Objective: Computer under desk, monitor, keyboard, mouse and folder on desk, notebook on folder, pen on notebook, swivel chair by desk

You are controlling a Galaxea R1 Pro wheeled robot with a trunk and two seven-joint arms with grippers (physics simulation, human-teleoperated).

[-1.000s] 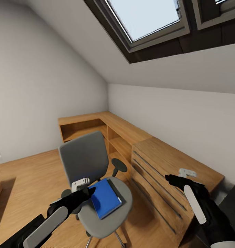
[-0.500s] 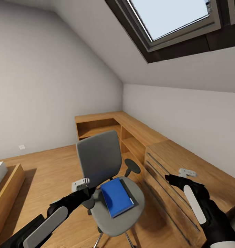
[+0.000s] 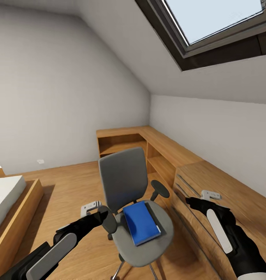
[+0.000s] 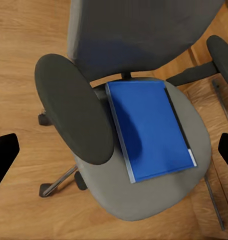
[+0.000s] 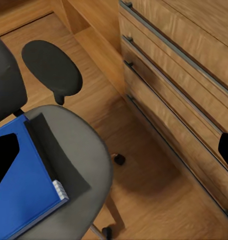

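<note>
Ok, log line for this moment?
phase: approach | folder on swivel chair seat | left end effector open | right end effector open

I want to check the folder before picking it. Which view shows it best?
The left wrist view: the whole folder lies flat on the chair seat. The head view shows it whole but smaller; the right wrist view shows part of it.

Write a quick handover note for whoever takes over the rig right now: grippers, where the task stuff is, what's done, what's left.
Left gripper: open, empty, beside the swivel chair.
Right gripper: looks open, empty, over the light-wood drawer chest.
Folder: flat on the chair seat, notebook not in sight.
Desk, monitor, keyboard, mouse, pen, computer: not in sight from here.
Done: nothing evident.
Left: move folder to the desk, stack notebook and pen, bring the chair to the desk.
</note>
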